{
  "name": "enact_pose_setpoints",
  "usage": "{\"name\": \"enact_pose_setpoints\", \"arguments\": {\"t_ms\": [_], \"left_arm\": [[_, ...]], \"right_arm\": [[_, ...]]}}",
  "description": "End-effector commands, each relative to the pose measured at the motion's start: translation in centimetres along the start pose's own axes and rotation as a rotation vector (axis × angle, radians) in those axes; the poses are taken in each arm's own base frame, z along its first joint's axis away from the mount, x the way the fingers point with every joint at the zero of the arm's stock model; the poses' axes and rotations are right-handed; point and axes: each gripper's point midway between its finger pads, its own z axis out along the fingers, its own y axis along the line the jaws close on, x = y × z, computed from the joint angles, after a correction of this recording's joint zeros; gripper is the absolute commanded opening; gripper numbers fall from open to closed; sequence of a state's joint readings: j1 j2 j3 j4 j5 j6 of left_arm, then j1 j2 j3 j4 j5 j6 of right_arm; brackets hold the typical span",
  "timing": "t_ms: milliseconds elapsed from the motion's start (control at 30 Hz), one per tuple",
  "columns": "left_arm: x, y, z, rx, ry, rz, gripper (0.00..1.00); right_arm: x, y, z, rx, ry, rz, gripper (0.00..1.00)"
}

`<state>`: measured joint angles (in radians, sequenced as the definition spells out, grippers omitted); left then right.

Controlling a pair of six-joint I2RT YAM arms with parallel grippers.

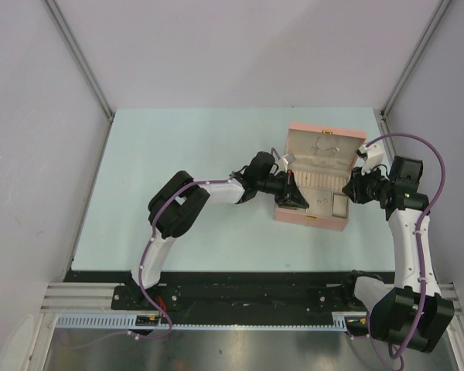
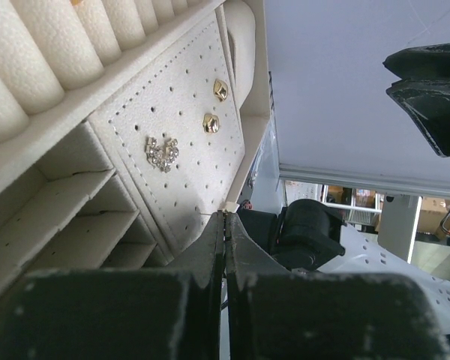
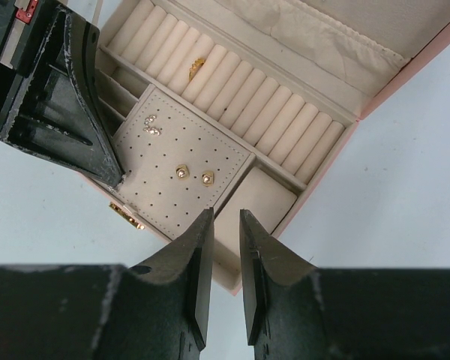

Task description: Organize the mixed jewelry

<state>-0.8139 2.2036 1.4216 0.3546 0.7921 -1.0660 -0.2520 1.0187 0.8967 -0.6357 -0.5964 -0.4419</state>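
The jewelry sits in an open pink box [image 1: 287, 214]. On its perforated cream pad [image 3: 165, 199] are two gold studs [image 3: 182, 172] and a crystal earring [image 3: 153, 126]. They also show in the left wrist view: studs [image 2: 211, 122] and crystal piece [image 2: 162, 153]. A gold ring [image 3: 195, 66] sits in the ring rolls. A small cream rectangular cushion [image 3: 259, 199] lies right of the pad. My left gripper [image 2: 225, 215] is shut, its tips at the pad's front edge, with nothing visible between them. My right gripper [image 3: 226, 217] is narrowly open and empty, above the cushion.
The box lid [image 1: 325, 143] stands open toward the back with a cream pocket. A gold clasp [image 3: 127, 216] sits on the box's front wall. The left gripper's fingers [image 3: 82, 112] hang over the box's small divided slots [image 2: 82, 225]. Grey walls enclose the pale table [image 1: 185, 147].
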Motion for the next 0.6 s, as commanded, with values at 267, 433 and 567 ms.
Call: {"name": "enact_pose_setpoints", "arguments": {"t_ms": [267,433,567], "left_arm": [[-0.4,-0.9,0.1,0.024,0.008,0.015,0.0],[-0.3,-0.4,-0.1,0.012,0.008,0.016,0.0],[-0.3,-0.3,0.0,0.007,0.007,0.019,0.0]], "right_arm": [[-0.4,0.3,-0.5,-0.011,-0.021,-0.01,0.25],[-0.3,0.3,-0.5,-0.01,-0.021,-0.01,0.25],[-0.3,0.4,-0.5,-0.013,-0.02,-0.011,0.25]]}}
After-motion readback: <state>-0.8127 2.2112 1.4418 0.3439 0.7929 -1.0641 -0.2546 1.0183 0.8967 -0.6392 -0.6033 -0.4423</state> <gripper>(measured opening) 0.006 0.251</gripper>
